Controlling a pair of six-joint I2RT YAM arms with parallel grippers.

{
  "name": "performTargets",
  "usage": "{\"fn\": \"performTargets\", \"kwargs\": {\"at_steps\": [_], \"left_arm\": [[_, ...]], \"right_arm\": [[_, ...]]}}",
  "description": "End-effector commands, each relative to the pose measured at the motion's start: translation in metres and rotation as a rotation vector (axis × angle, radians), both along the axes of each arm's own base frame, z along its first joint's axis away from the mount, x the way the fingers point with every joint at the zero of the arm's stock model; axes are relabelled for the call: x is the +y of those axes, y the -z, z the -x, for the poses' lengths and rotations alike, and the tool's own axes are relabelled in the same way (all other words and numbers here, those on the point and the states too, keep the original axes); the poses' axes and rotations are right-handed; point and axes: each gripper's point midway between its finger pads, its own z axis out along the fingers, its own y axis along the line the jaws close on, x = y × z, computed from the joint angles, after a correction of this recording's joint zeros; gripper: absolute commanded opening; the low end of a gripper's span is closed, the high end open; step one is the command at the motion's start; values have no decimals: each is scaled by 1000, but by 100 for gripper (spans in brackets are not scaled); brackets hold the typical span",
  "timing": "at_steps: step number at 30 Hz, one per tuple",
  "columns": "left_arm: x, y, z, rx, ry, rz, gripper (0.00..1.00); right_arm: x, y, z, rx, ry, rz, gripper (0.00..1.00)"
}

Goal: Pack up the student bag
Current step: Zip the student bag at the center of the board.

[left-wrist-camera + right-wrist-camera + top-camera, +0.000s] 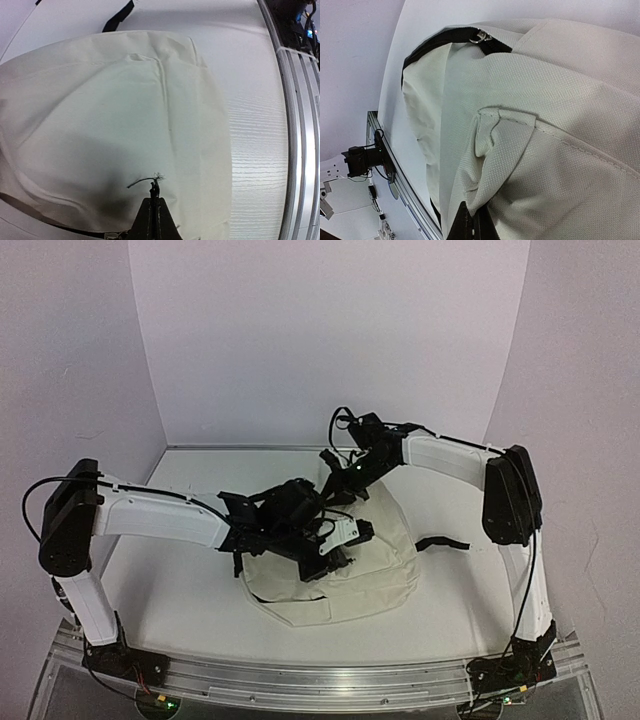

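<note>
The student bag (pixel 375 570) lies flat in the middle of the white worktop (pixel 180 590), between the two arms. It is soft, cream cloth, puffy and rounded like a pillow, with little folds and a sewn seam across it. Up close the cloth has a fine woven pattern of tiny bumps. A black zipper (pixel 445 37) curves along one edge, with a small shiny metal ring (pixel 481 36) on it. A black strap (pixel 442 542) pokes out on the right side and lies on the worktop. The worktop has faint lines like wood.

The left end effector (pixel 155 195) has its two dark fingers pressed tight together, tips down at the cream cloth. A thin black thread (pixel 142 181) curls out at the tips. I cannot tell if it is holding any cloth.

The right end effector (pixel 472 220) is closed too, at the far edge of the bag. A bunched fold of the cream cloth runs right into its tips, so it is pinching the bag
</note>
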Motion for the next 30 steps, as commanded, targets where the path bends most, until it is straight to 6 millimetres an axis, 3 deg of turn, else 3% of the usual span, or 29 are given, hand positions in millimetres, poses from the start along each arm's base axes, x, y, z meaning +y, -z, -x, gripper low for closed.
{"fn": "performTargets", "kwargs": {"at_steps": [1,6,10,19,22,27,30], "left_arm": [[-16,4,40,77,77,-11,0],[-17,17,58,112,97,-34,0],[-15,38,68,110,114,-109,0],[-9,58,77,152,124,-146,0],[-10,52,76,150,115,-131,0],[-21,10,55,98,50,-11,5],[-25,-12,26,105,-39,46,27]], "right_arm": [[-6,-24,-58,-169,111,-32,0],[-4,-27,-63,-180,118,-38,0],[-5,-26,-63,-184,117,-32,0],[-10,-25,-59,-201,106,-16,0],[-9,-27,-56,-194,94,-27,0],[-1,-34,-43,-176,59,-61,0],[3,-49,-37,-162,45,-101,30]]}}
